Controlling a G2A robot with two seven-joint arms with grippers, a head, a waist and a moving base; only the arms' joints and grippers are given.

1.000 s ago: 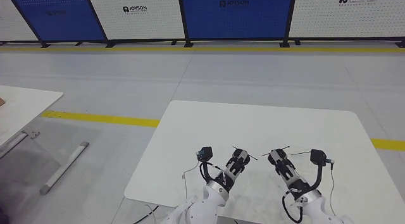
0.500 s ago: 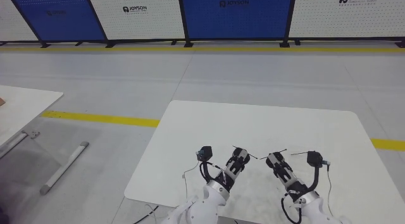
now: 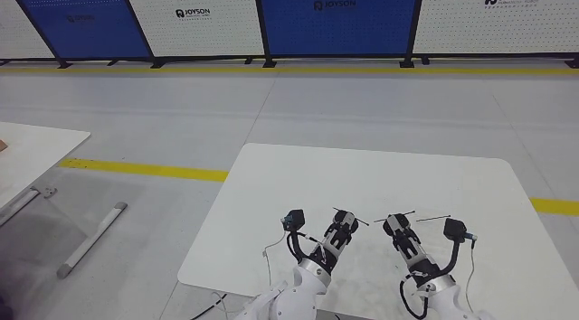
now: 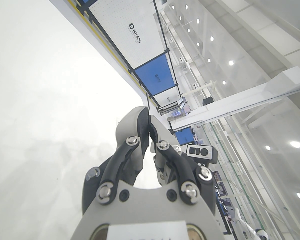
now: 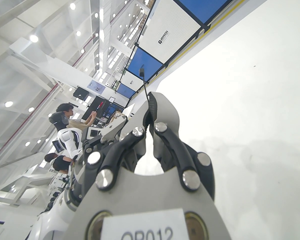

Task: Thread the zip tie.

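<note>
zip tie (image 5: pixel 141 71) clamped above the white table (image 3: pixel 380 166)

over the table's near half, left gripper (image 4: pixel 149 117) pinched tight on a thin black strip (image 4: pixel 148 102); just beside it, right gripper (image 5: pixel 150 103) with jaws pressed closed on the zip tie, square head poking out beyond the jaws.

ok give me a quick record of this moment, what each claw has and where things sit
left claw: shut on a thin black strip that pokes out past its tips
right claw: shut on the zip tie, head free beyond its tips
threading: not done, nothing passes through the head
one tie or two: cannot tell
position: both claws side by side above the near part of the white table
</note>
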